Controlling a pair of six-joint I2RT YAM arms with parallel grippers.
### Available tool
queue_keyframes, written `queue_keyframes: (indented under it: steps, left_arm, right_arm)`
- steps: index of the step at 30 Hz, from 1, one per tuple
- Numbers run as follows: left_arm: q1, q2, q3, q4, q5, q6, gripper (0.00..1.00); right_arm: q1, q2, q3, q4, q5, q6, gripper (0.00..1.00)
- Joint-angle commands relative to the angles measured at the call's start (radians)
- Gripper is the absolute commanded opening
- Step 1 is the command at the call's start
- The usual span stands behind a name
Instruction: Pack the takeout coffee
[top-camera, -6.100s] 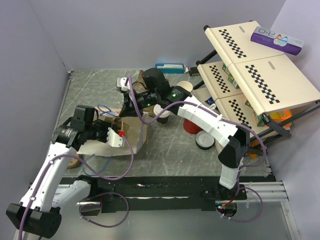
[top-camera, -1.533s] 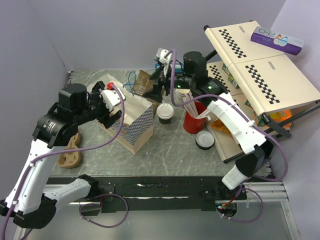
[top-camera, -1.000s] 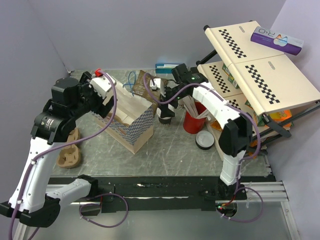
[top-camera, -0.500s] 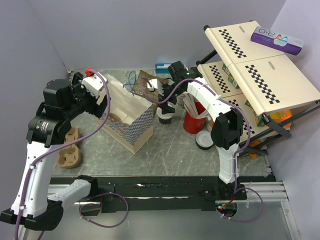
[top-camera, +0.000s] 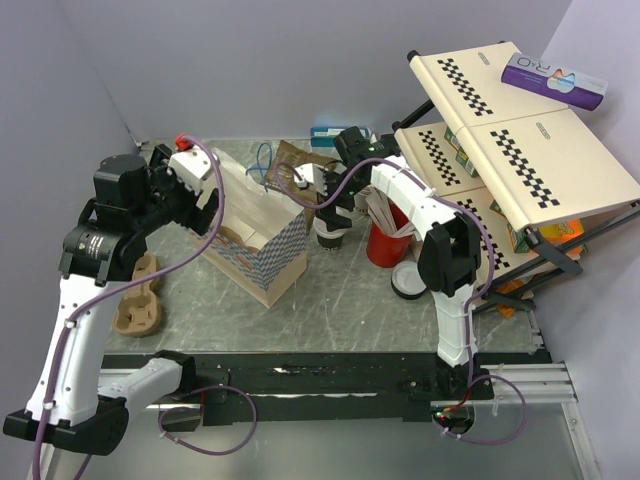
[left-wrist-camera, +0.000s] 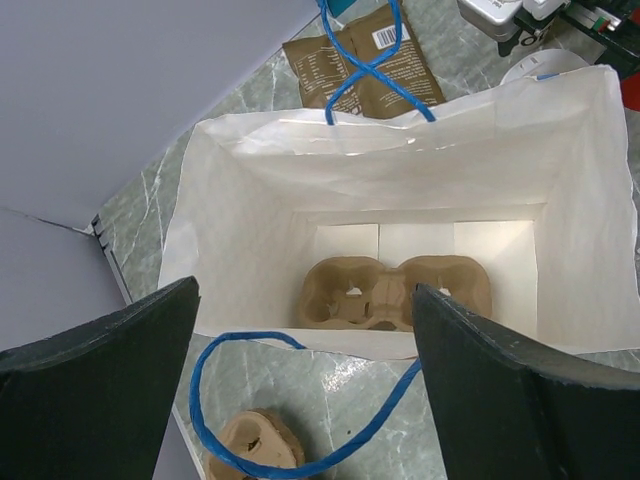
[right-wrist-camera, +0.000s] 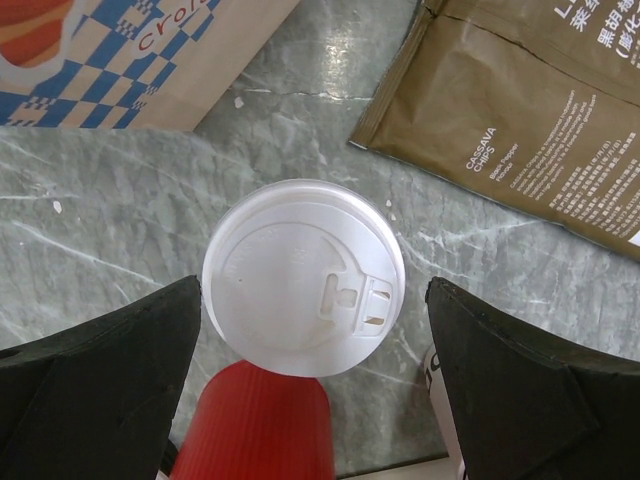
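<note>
Grey marbled tabletop (top-camera: 330, 290) is hosting a two-arm packing job. The takeout coffee (top-camera: 331, 230), its white lid on, is standing upright on the stone at 3 o'clock from an open paper bag (top-camera: 262, 240). It is not yet inside. The right gripper (right-wrist-camera: 312, 290) is hovering directly over the lid, its fingers (right-wrist-camera: 100, 380) spread wide to either side and grasping nothing. In the wrist view, a red cup (right-wrist-camera: 255, 420) is showing at 6 o'clock of the lid, while a brown chips packet (right-wrist-camera: 540, 120) is lying flat at 1 o'clock. The left gripper (left-wrist-camera: 305, 290), likewise released and empty, is hanging above the bag's mouth. It is looking down on a moulded pulp cup carrier (left-wrist-camera: 395, 295) resting on the bag's floor. A second carrier (top-camera: 135, 300) is lying on the table at 9 o'clock from the bag.
</note>
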Motion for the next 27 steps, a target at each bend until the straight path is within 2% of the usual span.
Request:
queue_keyframes:
  steps: [1,11,18,27]
  left_arm:
    - [0.007,0.001,-0.007,0.025,0.022,-0.024,0.93]
    - [0.016,0.001,-0.023,0.023,0.019,-0.02,0.93]
    - [0.018,0.004,-0.032,0.025,0.022,-0.023,0.93]
    - [0.018,0.016,-0.035,0.03,0.032,-0.027,0.93]
  right_arm:
    - [-0.001,0.027,0.023,-0.013,0.0,-0.037,0.99]
    - [0.002,0.05,0.047,-0.042,-0.005,-0.042,0.99]
    - [0.008,0.047,0.047,-0.044,0.006,-0.045,0.92]
    - [0.014,0.013,-0.021,0.025,0.036,-0.04,0.95]
